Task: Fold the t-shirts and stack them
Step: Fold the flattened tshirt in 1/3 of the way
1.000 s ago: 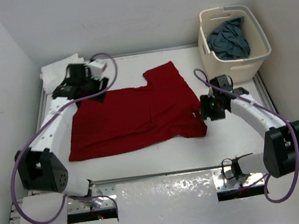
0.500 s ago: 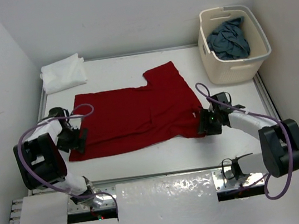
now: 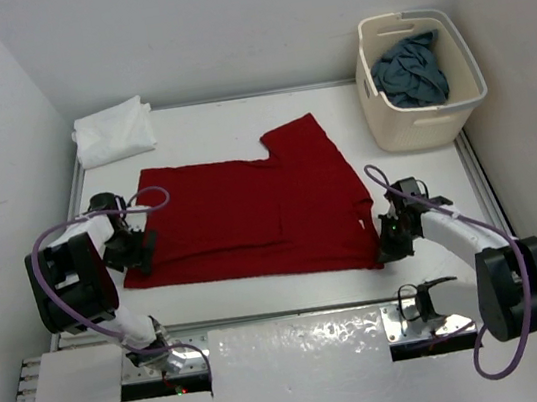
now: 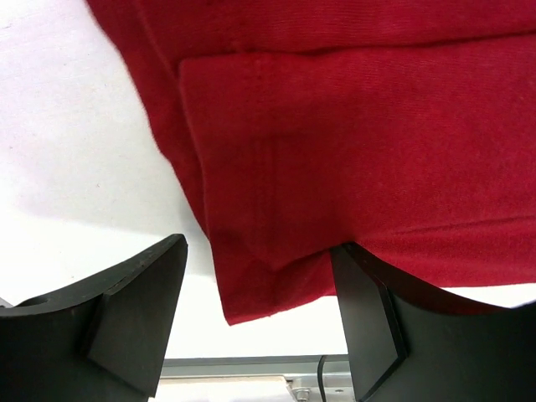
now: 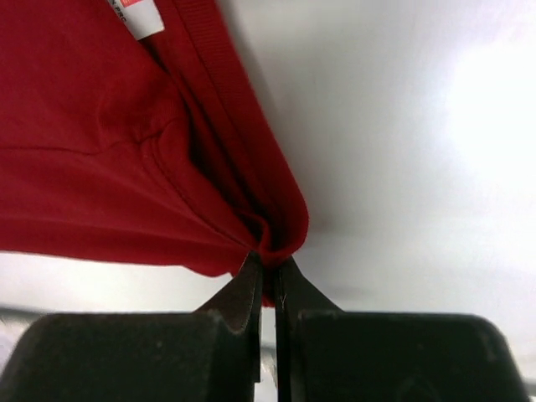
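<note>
My right gripper (image 5: 267, 266) clamps the bright red cloth t-shirt (image 3: 249, 204) by its corner — left gripper (image 4: 258, 285) gapes astride the other, for folding.

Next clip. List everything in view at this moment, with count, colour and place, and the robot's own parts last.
red t-shirt: one, bright red, spread across the middle of the table.
white t-shirt: one, white, folded at the table's far left corner.
blue-grey t-shirt: one, slate blue-grey, crumpled inside the laundry basket.
laundry basket: one, cream, at the far right corner.
table: one, white, under everything.
left gripper: one, black, open, its fingers either side of the red t-shirt's near left corner.
right gripper: one, black, shut on the red t-shirt's near right corner.
</note>
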Controlling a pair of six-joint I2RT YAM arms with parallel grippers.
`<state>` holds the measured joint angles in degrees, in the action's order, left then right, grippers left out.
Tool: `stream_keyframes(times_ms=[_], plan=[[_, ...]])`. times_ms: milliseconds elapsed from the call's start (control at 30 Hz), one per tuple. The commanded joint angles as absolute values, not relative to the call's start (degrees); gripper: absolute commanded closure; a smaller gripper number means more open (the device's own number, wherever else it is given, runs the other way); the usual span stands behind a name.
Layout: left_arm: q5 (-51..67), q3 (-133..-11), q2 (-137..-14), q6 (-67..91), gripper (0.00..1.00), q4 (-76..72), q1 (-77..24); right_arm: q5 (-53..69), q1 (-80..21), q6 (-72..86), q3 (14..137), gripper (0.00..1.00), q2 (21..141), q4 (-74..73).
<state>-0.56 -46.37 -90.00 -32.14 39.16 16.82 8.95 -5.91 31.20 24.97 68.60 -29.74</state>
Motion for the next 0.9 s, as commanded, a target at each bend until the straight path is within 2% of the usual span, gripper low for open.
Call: stream_keyframes(times_ms=[0, 67, 300, 333, 367, 400, 500, 600, 733, 867], plan=[[-5.1, -43.9, -91.7, -34.0, 0.33, 34.5, 16.8, 9.3, -5.4, 26.6, 26.8, 1.00, 68.1, -41.0], [-5.4, -44.6, -91.6, -34.4, 0.33, 35.2, 16.8, 10.7, -5.2, 26.5, 27.6, 1.00, 68.5, -43.3], [-2.6, -50.3, -89.6, -36.2, 0.32, 41.7, 17.7, 4.3, -1.1, 25.3, 30.8, 1.00, 68.0, -47.5], [-0.6, -51.5, -89.0, -36.6, 0.32, 43.5, 17.9, 3.5, -1.1, 25.1, 30.9, 0.96, 67.9, -47.6], [0.6, -53.9, -88.1, -37.1, 0.31, 44.5, 17.9, 3.3, -1.1, 24.7, 31.1, 0.83, 68.1, -47.7], [4.1, -55.2, -87.5, -38.7, 0.31, 46.7, 18.0, 3.5, -1.1, 24.4, 31.5, 0.63, 68.4, -47.7], [9.8, -60.5, -85.3, -43.5, 0.30, 50.0, 17.9, 3.7, -1.1, 23.2, 32.9, 0.36, 70.0, -48.8], [14.3, -64.3, -82.7, -50.5, 0.30, 54.9, 17.9, 3.4, -1.1, 22.4, 34.9, 0.28, 68.9, -49.6], [18.5, -62.9, -79.6, -64.9, 0.44, 58.9, 15.4, 3.1, -1.1, 21.7, 38.7, 0.25, 65.8, -49.7], [6.3, -55.6, -80.6, -58.8, 0.41, 43.1, 8.5, 4.5, -1.1, 20.4, 41.3, 0.27, 66.8, -48.5]])
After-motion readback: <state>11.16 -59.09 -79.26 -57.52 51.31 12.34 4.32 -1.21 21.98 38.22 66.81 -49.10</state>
